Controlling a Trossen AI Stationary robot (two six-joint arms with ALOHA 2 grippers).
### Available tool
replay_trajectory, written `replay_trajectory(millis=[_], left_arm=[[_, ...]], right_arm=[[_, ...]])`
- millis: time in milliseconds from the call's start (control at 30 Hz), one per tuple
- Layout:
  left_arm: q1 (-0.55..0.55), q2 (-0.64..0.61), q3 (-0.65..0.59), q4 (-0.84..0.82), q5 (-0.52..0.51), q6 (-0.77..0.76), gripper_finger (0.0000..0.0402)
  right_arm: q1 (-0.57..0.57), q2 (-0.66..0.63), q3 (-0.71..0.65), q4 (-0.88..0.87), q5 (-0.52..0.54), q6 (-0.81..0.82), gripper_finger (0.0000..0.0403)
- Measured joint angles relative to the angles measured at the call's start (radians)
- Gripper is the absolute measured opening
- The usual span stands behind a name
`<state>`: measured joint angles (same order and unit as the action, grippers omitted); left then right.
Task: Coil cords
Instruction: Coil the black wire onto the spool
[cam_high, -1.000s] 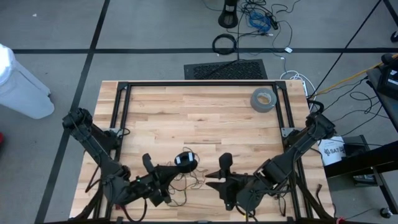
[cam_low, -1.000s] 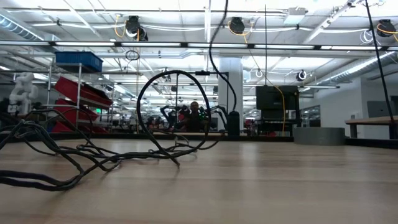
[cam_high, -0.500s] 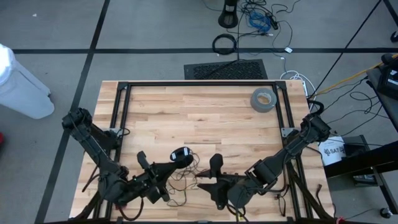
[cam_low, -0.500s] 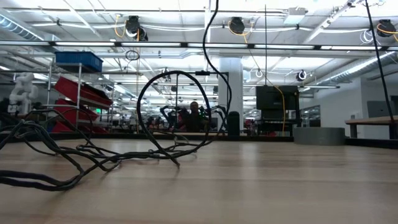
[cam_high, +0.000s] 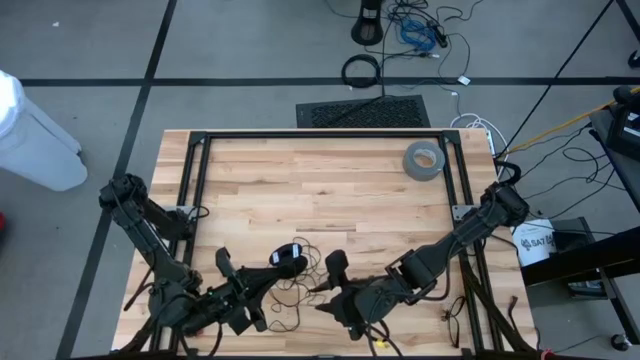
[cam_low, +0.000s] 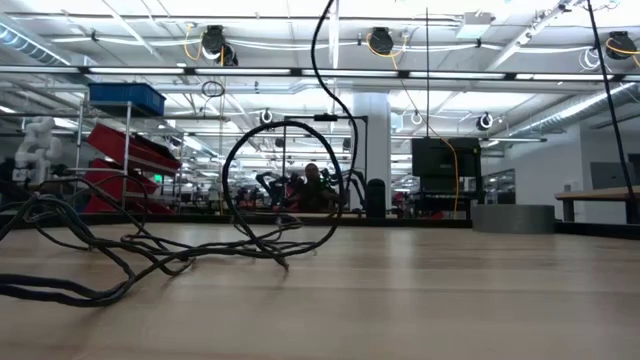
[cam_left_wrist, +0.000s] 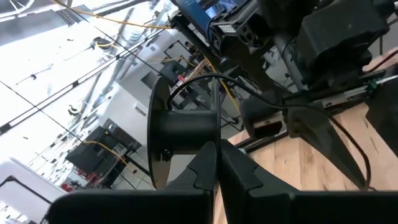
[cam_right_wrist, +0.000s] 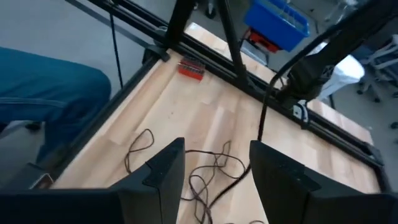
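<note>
Left gripper (cam_high: 288, 262) was clamped on a black spool (cam_left_wrist: 180, 132); right gripper (cam_high: 328, 275) was part open, empty, above the loose cord (cam_right_wrist: 205, 177) on the table (cam_high: 320, 190).

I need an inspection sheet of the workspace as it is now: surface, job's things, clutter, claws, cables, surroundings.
Surface: wooden table with a black frame along its edges.
Job's things: thin black cord lying loose and tangled near the front edge, not coiled; one loop stands upright in the low view.
Clutter: grey tape roll at the far right corner.
Claws: left claw shut, beside a black spool; right claw open, over the tangle.
Cables: loose cables and a black cable ring on the floor behind the table.
Surroundings: black floor mat; white bin; person in blue jeans beside the table.
</note>
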<state>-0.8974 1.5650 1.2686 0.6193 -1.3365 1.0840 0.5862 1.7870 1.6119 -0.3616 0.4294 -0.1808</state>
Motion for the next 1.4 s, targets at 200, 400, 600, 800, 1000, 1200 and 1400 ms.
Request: replay_trajectory(millis=[200,400,600,800,1000,1200,1400], left_arm=[[0.000,0.000,0.000,0.001,0.000,0.002,0.0012],[0.000,0.000,0.000,0.001,0.000,0.003,0.0012],[0.000,0.000,0.000,0.001,0.000,0.002,0.0012],[0.000,0.001,0.000,0.001,0.001,0.003,0.0012],[-0.001,0.001,0.001,0.001,0.001,0.003,0.0012],[-0.002,0.001,0.001,0.001,0.001,0.004,0.0012],[-0.002,0.001,0.001,0.001,0.001,0.004,0.0012]], right_arm=[[-0.010,0.000,0.000,0.000,-0.013,0.017,0.0162],[-0.015,0.000,0.000,-0.006,-0.018,0.036,0.0140],[-0.032,0.015,0.000,-0.022,-0.047,0.057,0.0119],[-0.055,0.034,0.000,-0.016,-0.062,0.050,0.0104],[-0.052,0.030,0.000,-0.019,-0.066,0.056,0.0099],[-0.005,-0.007,0.000,-0.011,0.020,0.068,0.0111],[0.020,-0.009,0.000,0.011,0.091,0.066,0.0142]])
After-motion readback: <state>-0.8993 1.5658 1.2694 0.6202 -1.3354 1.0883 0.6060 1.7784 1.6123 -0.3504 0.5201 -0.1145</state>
